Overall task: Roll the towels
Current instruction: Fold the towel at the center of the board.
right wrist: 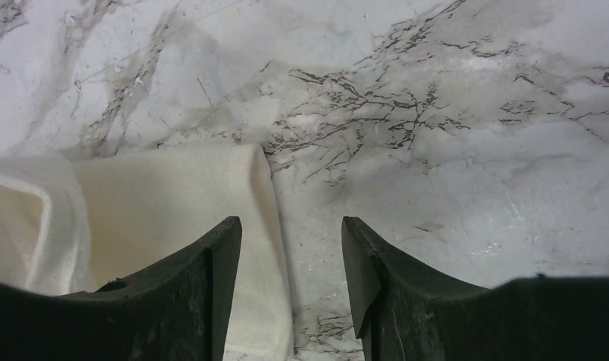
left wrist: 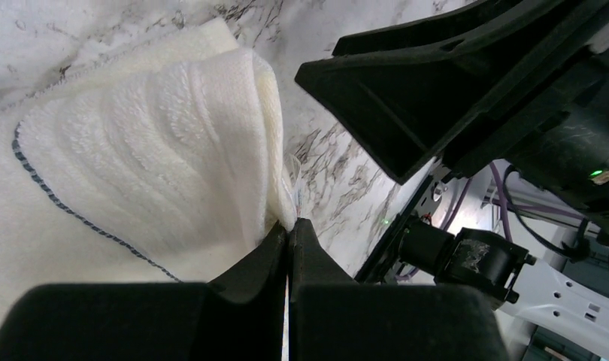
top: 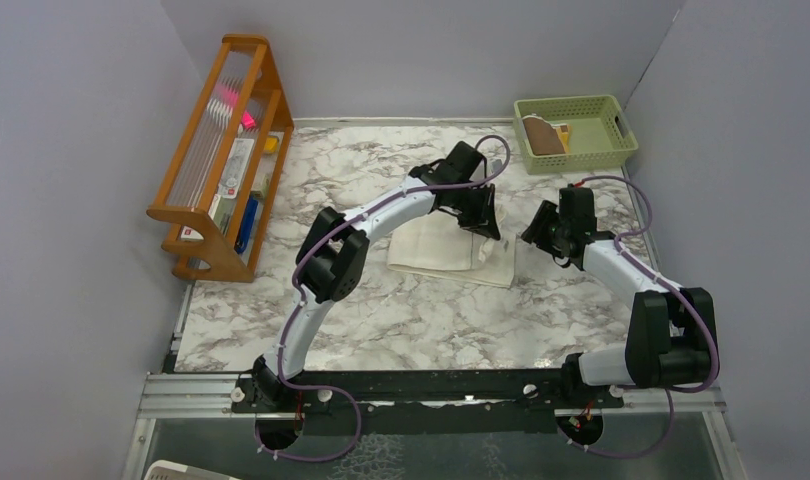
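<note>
Towel-rolling on a marble counter: a wooden rack stands far left of the green basket. Closer to the basket, the left pincer is clamped shut on a raised, doubled-over fold of the cream towel, which lies flat on the counter, left of the basket and nearer the arms. Between towel and basket, the right pincer hangs half open and empty above the towel's right-hand edge. The thick-piled cloth looks light and limp, likely to sag or unfold if held at one point, so gripping both ends of one edge should keep a roll even. The brown towel sits inside the basket, largely visible from above. The left arm covers the cream towel's far edge, and the number of layers pinched cannot be made out.
</note>
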